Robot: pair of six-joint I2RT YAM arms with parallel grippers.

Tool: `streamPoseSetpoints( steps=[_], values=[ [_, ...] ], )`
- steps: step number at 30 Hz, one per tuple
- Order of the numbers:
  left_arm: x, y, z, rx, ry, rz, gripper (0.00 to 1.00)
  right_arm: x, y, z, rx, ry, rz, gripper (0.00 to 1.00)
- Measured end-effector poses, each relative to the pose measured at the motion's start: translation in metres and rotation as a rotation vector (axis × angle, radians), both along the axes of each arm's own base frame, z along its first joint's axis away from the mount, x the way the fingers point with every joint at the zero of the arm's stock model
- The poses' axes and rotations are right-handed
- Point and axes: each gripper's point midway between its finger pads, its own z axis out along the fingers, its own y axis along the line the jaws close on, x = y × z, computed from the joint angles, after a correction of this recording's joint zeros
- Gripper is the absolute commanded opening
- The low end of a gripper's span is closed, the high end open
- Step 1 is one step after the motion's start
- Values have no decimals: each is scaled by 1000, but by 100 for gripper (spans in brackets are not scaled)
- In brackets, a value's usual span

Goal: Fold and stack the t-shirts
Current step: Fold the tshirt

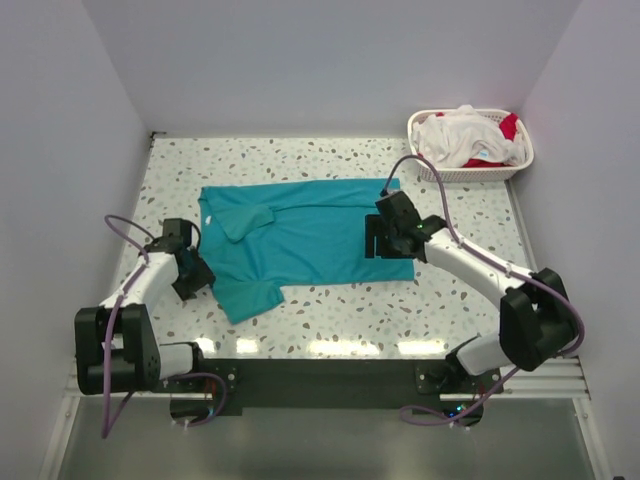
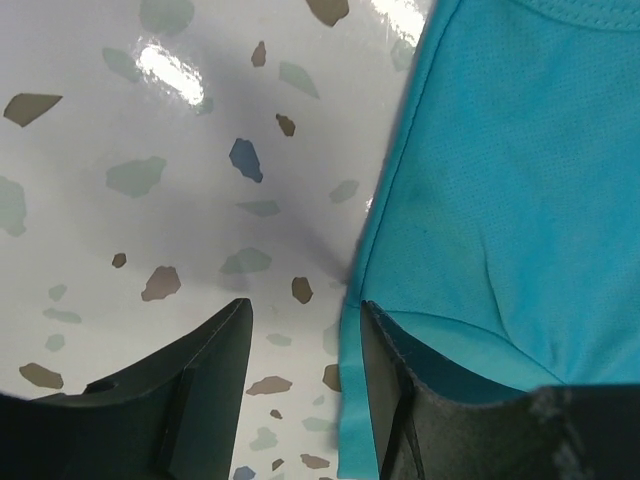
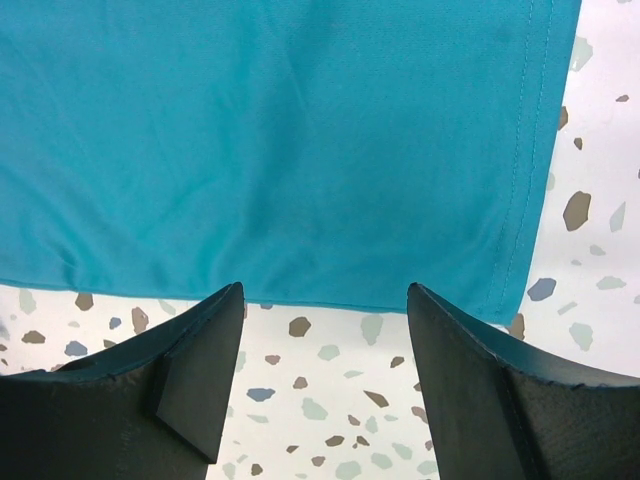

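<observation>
Teal tee (image 1: 310,235) lies flat mid-table, mid-fold. Left gripper (image 2: 300,340) and right gripper (image 3: 325,320) are partly open, empty, at its edges. Next: both pinch the edge, fold over.

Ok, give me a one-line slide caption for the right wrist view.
Open right fingers hover above the teal t-shirt, near its edge.

Teal t-shirt (image 1: 300,240) hem partly hidden under right tool (image 1: 372,238), heaped garments (image 1: 462,135) in basket (image 1: 475,173), number unclear

Lab booth: bare walls (image 1: 300,60), terrazzo table (image 1: 330,312)
</observation>
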Motion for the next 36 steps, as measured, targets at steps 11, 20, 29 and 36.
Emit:
streamPoseSetpoints(
  steps=[11, 20, 29, 36],
  values=[
    [-6, -12, -8, -24, 49, -37, 52, -8, -6, -11, -9, -5, 17, 70],
    [1, -16, -10, -37, 52, -49, 42, -11, -9, -4, -5, -30, 20, 70],
    [5, -18, -11, -43, 34, -53, 0, -17, -24, -6, -55, -22, -12, 69],
    [7, -19, -11, -46, 22, -57, 0, -23, -51, -15, -103, 29, -91, 57]
  ],
)
